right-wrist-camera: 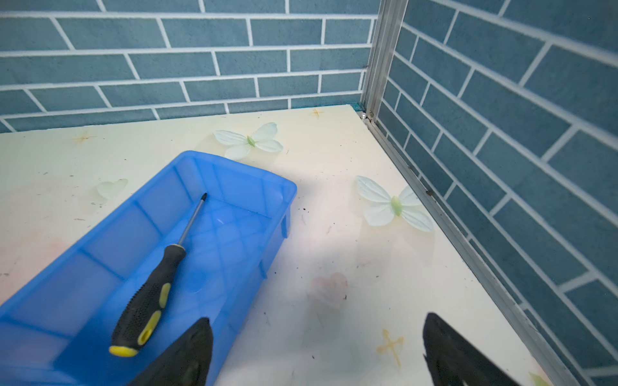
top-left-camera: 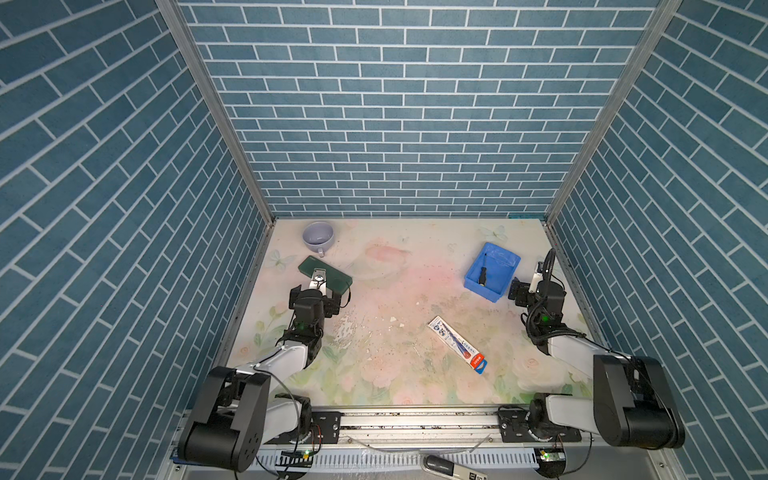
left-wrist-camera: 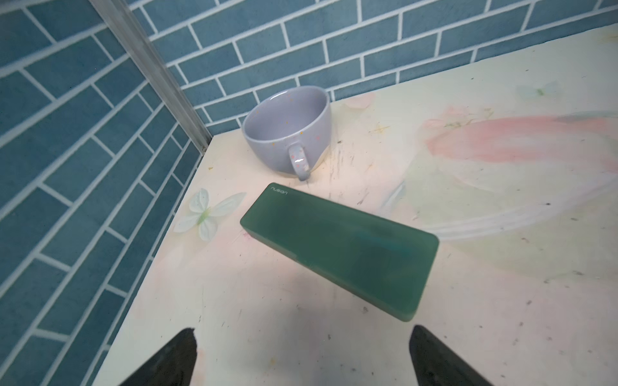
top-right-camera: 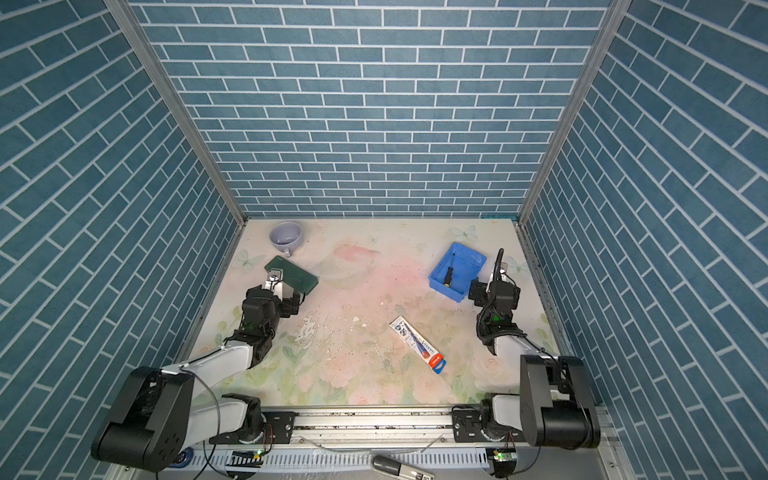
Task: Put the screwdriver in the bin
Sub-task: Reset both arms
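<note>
Top views both give us the pale floral-printed table (top-left-camera: 395,291), and on its far right part sits the shallow rectangular bright blue plastic bin (top-left-camera: 500,266). On the far left lies a flat dark green rectangular case (top-left-camera: 334,277). A long white, blue and red packaged tube (top-left-camera: 457,345) rests nearer the front, and a lavender ceramic cup (top-left-camera: 318,237) stands in the far left corner. Our right tool (right-wrist-camera: 317,320) hangs just beside the bin's right side, jaws spread wide with nothing between them. Our left tool (left-wrist-camera: 302,334) hovers at the near end of the green case, equally wide and empty. Smallest of all, the small screwdriver with a thin dark shaft and a stubby black handle with yellow accents (right-wrist-camera: 150,300) lies flat on the bin's floor, tip toward the far wall, touched by neither tool. We judge the placing done and the step in hand to be the release. The next move calls only for lifting the right arm clear without nudging the bin, since one finger looks close to its corner.
</note>
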Tool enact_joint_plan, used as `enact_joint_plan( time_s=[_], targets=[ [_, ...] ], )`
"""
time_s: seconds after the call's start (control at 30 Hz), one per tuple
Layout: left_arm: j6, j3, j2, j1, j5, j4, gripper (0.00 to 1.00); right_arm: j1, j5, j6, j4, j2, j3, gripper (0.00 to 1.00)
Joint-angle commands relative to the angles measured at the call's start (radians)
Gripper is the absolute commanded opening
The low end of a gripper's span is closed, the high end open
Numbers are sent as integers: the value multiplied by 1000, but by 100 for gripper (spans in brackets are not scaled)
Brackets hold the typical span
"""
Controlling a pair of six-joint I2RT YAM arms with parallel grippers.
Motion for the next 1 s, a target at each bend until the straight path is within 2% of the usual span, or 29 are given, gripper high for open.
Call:
enact_joint_plan(
  time_s=[0.0, 0.17, 0.33, 0.47, 0.67, 0.97],
  targets=[
    [-50, -5, 28, 47, 54, 135, 100, -33, -53, -18, 182, 53, -43, 97],
    [-102, 24, 74, 118, 112, 148, 100, -71, -110, 8, 313, 141, -78, 97],
    [-116, 21, 190, 145, 112, 279, 100, -85, -138, 18, 399, 216, -87, 96],
    [-107, 38, 296, 150, 141, 354, 100, -91, -156, 15, 365, 210, -76, 96],
    [-110, 43, 289, 150, 145, 333, 100, -92, -140, 20, 228, 219, 4, 99],
    [-109, 40, 287, 150, 142, 334, 100, -92, -141, 16, 231, 218, 1, 99]
  ],
)
